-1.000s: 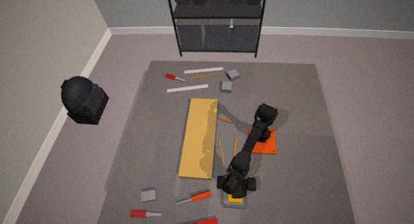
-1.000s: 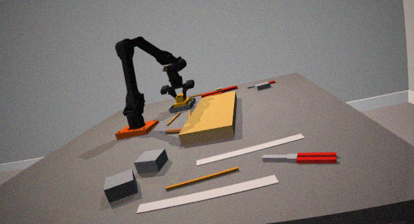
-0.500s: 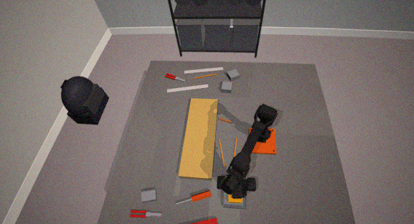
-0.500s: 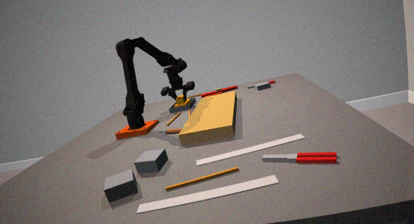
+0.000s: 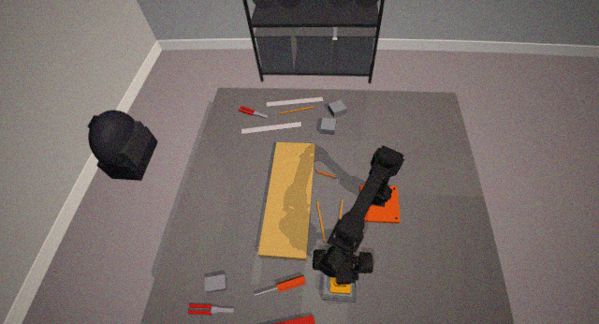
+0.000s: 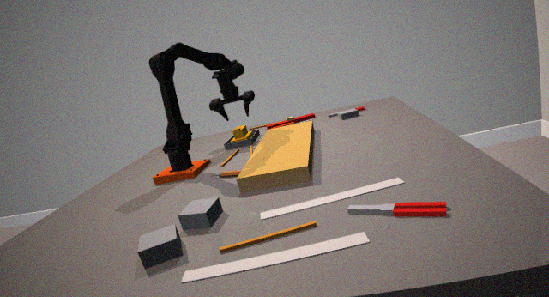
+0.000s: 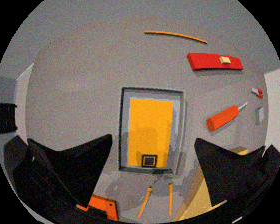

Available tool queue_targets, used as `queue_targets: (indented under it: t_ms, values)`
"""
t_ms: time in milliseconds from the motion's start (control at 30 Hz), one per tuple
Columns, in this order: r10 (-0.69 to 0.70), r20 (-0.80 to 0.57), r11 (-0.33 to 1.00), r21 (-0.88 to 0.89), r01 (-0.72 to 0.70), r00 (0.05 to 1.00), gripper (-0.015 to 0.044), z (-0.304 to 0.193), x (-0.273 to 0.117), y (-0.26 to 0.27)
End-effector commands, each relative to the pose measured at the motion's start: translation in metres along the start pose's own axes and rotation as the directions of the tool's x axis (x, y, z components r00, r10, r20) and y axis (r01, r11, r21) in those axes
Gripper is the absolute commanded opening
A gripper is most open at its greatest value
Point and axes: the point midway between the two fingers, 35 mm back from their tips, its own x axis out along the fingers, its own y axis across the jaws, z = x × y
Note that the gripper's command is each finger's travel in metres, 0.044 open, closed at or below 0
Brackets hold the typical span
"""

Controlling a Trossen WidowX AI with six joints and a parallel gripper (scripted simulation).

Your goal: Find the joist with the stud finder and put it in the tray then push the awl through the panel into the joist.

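The yellow stud finder [image 5: 341, 287] [image 6: 240, 132] [image 7: 151, 120] sits inside the grey tray [image 5: 327, 297] [image 6: 243, 145] [image 7: 122, 125]. My gripper [image 6: 238, 118] [image 7: 155, 141] is open and empty above it, its fingers wide apart and clear of it. In the top view the arm hides the fingers. The yellow-tan floor panel [image 5: 281, 198] [image 6: 296, 148] [image 7: 192, 204] lies beside the tray, with the arm's shadow on it. A small tool with an orange-brown handle [image 5: 325, 173] [image 6: 231, 173] and a thin tip, apparently the awl, lies beside the panel near the arm base. No hole can be made out in the panel.
Two pencils [image 5: 321, 221] [image 5: 341, 209] lie between panel and base. An orange-handled screwdriver [image 5: 291, 284] [image 7: 222, 119] and a red level [image 7: 203, 62] lie near the tray. Grey blocks [image 5: 328, 125] [image 5: 215, 283], white strips [image 6: 334, 198] [image 6: 279, 257] and red-handled tools [image 5: 200, 309] [image 6: 420, 209] lie farther off.
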Motion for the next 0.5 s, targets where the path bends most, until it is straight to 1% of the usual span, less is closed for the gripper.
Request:
queue_targets:
  t_ms: [0,33,167,333,467]
  values:
    - [-0.002,0.004,1.000,-0.001,0.002,1.000,0.0440,0.004,-0.026,0.002]
    - [-0.006,0.007,1.000,0.003,0.006,1.000,0.0440,0.002,-0.008,-0.001]
    - [-0.043,-0.028,0.994,0.103,0.046,0.999,0.0440,-0.022,-0.007,-0.029]
    - [-0.102,-0.120,0.938,0.320,0.136,0.987,0.0440,-0.083,-0.009,-0.081]
    - [-0.107,-0.177,0.841,0.508,0.183,0.978,0.0440,-0.134,-0.016,-0.113]
